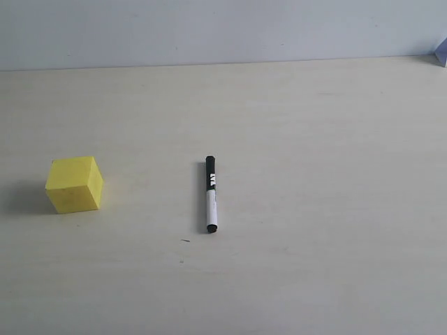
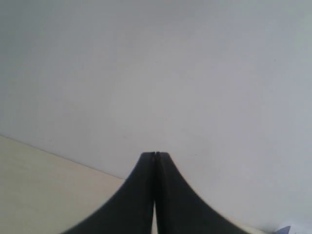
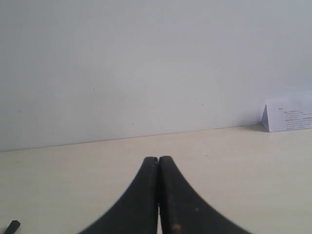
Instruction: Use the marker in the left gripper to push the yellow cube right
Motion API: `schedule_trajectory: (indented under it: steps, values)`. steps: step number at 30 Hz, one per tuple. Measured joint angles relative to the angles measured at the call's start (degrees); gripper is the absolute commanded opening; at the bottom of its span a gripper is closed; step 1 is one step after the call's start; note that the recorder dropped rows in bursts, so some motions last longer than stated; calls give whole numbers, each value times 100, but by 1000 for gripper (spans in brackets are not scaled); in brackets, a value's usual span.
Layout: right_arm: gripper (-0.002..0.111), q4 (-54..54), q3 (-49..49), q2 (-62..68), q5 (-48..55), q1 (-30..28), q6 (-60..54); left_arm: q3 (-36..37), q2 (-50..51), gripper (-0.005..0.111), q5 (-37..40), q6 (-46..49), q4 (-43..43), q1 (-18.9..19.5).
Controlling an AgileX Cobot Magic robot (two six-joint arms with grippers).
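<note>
The yellow cube sits on the pale table at the left of the exterior view. To its right the marker lies flat and alone, black cap half toward the wall, white barrel toward the front. Neither arm appears in the exterior view. In the left wrist view my left gripper is shut with nothing between its fingers, facing the grey wall. My right gripper is also shut and empty, well above the table; a black marker end shows at that view's corner.
A grey wall runs along the table's back edge. A folded white paper card with small print stands by the wall at the far right, its corner just showing in the exterior view.
</note>
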Motion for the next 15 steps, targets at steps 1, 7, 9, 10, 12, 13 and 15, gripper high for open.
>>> schedule_trajectory:
  steps: [1, 7, 9, 10, 12, 13, 15]
  values:
    - [0, 0, 0, 0, 0, 0, 0, -226, 236, 2, 95, 54, 9, 0]
    - [0, 0, 0, 0, 0, 0, 0, -1609, 1732, 18, 1162, 841, 97, 0]
    - [0, 0, 0, 0, 0, 0, 0, -2062, 2259, 33, 1846, 1188, 110, 0]
    - [0, 0, 0, 0, 0, 0, 0, -2325, 2573, 39, 2210, 1350, 73, 0]
    - [0, 0, 0, 0, 0, 0, 0, -2809, 3222, 50, 2842, 1657, -154, 0]
    - [0, 0, 0, 0, 0, 0, 0, -3078, 3546, 53, 3181, 1881, -361, 0]
    - [0, 0, 0, 0, 0, 0, 0, -3599, 4125, 54, 3767, 2464, -893, 0]
